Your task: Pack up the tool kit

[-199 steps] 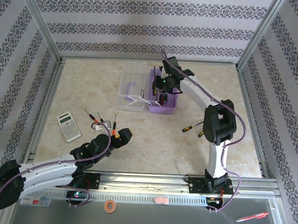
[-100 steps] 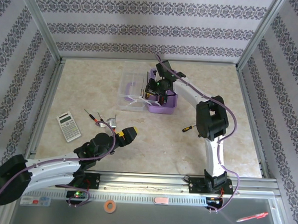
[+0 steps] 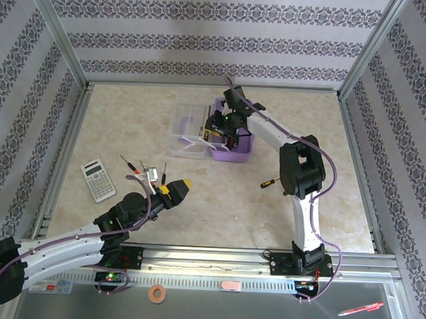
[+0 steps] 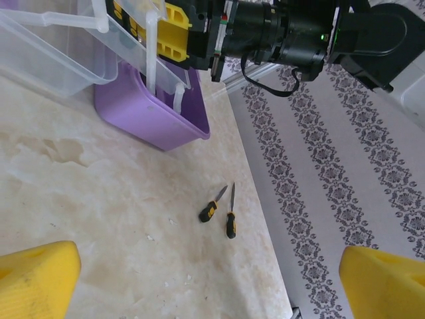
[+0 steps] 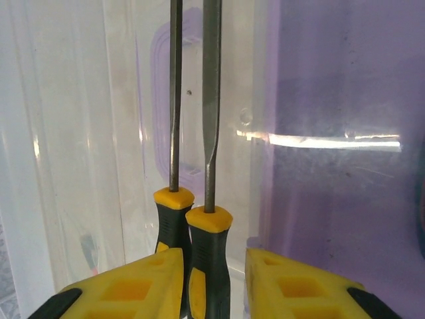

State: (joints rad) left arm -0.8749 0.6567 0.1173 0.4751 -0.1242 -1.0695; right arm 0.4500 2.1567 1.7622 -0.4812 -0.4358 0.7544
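Right wrist: screwdrivers (image 5: 210,222) cropped between right pincer (image 5: 214,260).

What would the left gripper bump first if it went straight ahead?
The left gripper would likely pass over the two black-and-yellow screwdrivers lying on the table without bumping them, though depth is unclear.

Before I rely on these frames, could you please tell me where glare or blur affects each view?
Top external: even, soft light, faint shadows, sharp throughout. Left wrist: the left gripper's yellow fingers are blurred in the near corners, the screwdrivers on the table sharp. Right wrist: a bright glare streak crosses the case; the two yellow-and-black screwdrivers in front are crisp.
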